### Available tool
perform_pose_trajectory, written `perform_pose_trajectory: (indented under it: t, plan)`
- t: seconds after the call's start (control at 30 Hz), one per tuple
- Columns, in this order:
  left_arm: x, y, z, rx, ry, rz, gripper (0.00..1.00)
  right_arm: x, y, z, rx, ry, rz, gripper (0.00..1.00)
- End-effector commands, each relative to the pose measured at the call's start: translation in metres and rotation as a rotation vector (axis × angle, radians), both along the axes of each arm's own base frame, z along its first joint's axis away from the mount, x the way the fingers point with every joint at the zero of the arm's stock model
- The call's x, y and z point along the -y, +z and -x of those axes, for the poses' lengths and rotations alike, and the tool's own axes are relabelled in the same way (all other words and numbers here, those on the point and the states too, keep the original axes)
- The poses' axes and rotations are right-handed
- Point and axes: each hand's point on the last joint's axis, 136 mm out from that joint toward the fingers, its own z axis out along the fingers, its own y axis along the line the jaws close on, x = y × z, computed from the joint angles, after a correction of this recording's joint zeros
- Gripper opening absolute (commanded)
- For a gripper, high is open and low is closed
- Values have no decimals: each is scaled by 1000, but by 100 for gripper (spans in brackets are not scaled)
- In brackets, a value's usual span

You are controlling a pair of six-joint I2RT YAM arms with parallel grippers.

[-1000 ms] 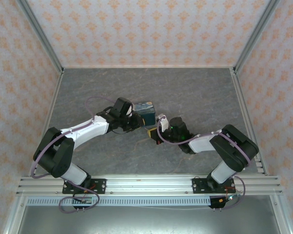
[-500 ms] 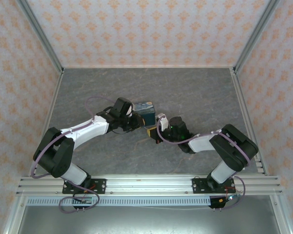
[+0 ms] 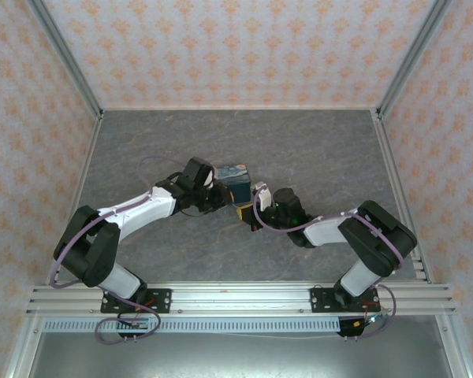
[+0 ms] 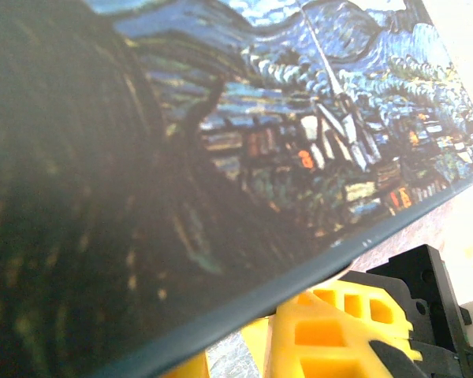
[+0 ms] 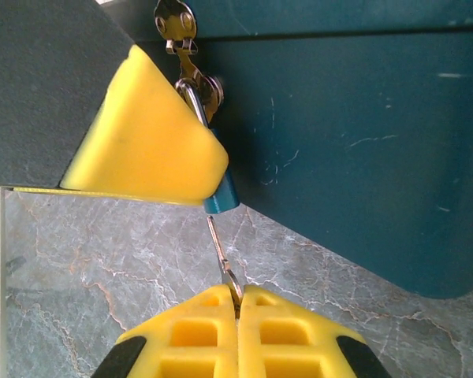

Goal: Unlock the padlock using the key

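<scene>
Right jaws pinching key (image 5: 221, 256) below padlock (image 5: 224, 198)
Key tip ahead of jaws meets teal padlock's underside; left fingertip (image 5: 142, 134) overlaps padlock, can't tell left jaws' state

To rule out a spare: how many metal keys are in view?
1: the thin silvery metal key, pinched by the right gripper, its tip at the small teal padlock. Others may hide behind the dark teal box.

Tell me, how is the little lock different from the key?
The padlock is chunky and teal; the key is a thin silvery sliver. The padlock hangs from a latch on the box, while the key is pinched in the right gripper, pointing up at it. Both are tiny beside the box.
</scene>
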Motion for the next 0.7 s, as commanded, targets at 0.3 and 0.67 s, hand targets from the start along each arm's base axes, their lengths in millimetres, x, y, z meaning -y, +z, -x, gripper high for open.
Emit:
perform_pose_trajectory:
  t: [0.3, 0.67]
  plan:
    - [3, 11, -4, 9, -4, 31, 10, -9, 11, -7, 33, 9, -29, 0]
    - [2, 11, -4, 11, 0, 28, 10, -1, -10, -1, -1, 3, 26, 0]
